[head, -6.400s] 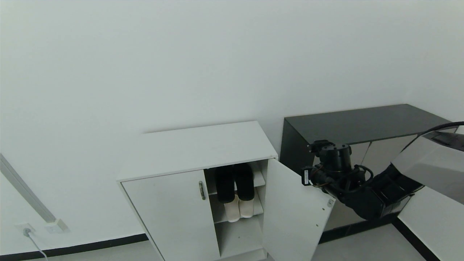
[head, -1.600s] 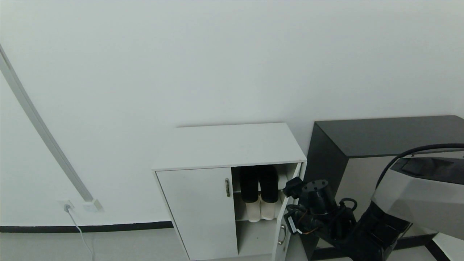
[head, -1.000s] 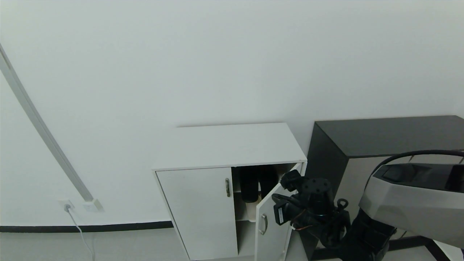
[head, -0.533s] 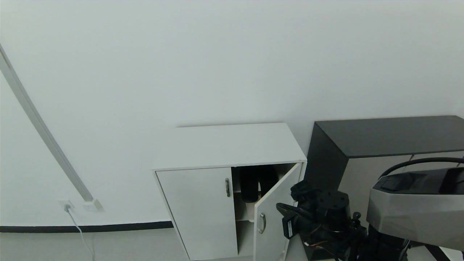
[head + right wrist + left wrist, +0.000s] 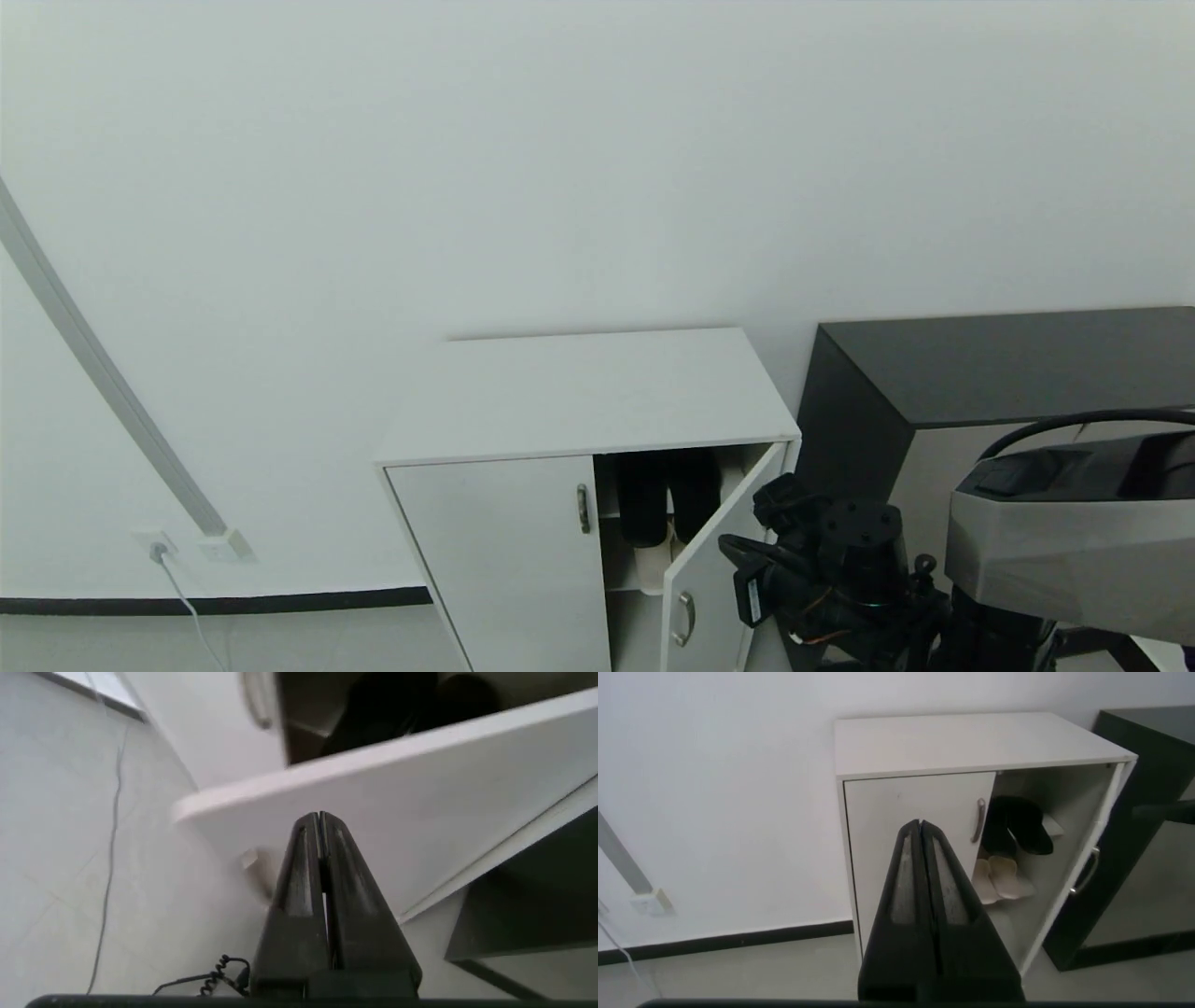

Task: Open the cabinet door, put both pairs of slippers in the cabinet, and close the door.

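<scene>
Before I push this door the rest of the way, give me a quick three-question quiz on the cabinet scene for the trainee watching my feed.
1. True or false: the right door of the cabinet is fully shut.
2. Inside, where do the black slippers sit relative to the white slippers? A) above them, B) below them, C) on the cabinet top.
3. Fill in: the right gripper, pointed at the door's outer face, has its fingers ____ (open or shut).

Key: 1 false, the door stands ajar; 2 A; 3 shut.
</scene>
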